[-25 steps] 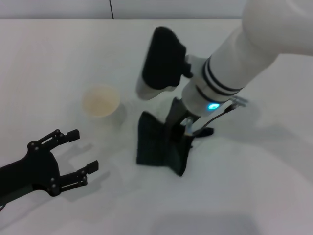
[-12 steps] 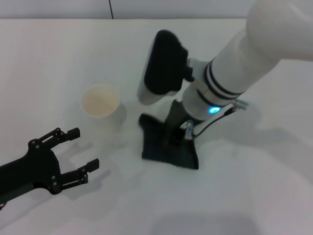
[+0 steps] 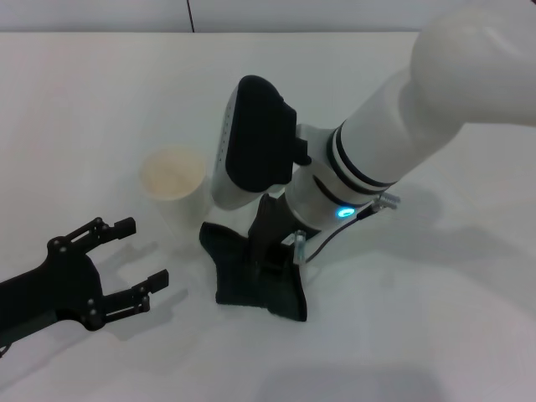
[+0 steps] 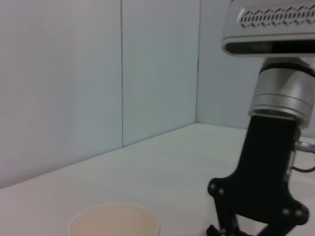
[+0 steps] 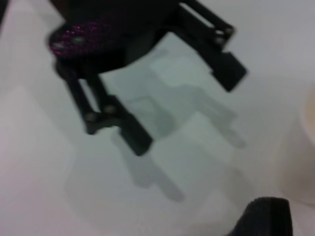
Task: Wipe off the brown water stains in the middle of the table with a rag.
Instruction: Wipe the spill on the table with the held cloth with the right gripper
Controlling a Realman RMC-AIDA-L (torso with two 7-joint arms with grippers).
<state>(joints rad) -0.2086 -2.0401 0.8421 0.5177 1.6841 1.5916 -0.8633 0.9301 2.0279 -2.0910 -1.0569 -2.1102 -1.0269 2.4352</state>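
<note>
The dark rag (image 3: 251,283) lies spread on the white table (image 3: 435,318), just in front and to the right of the paper cup. My right gripper (image 3: 272,261) points down at a slant onto the rag and is shut on its upper fold, pressing it to the tabletop. It also shows in the left wrist view (image 4: 253,216). The brown water stains are not visible; the rag and the arm cover that spot. My left gripper (image 3: 132,258) rests open and empty at the near left, and shows in the right wrist view (image 5: 179,103). A rag corner (image 5: 266,216) shows there too.
A cream-white paper cup (image 3: 172,180) stands upright just left of the rag and the right arm; it also shows in the left wrist view (image 4: 114,225). The right arm's black wrist housing (image 3: 255,142) hangs above the rag, close to the cup.
My right arm has dragged the rag to the left and toward the table's front, closer to the cup. The left arm has not moved.
</note>
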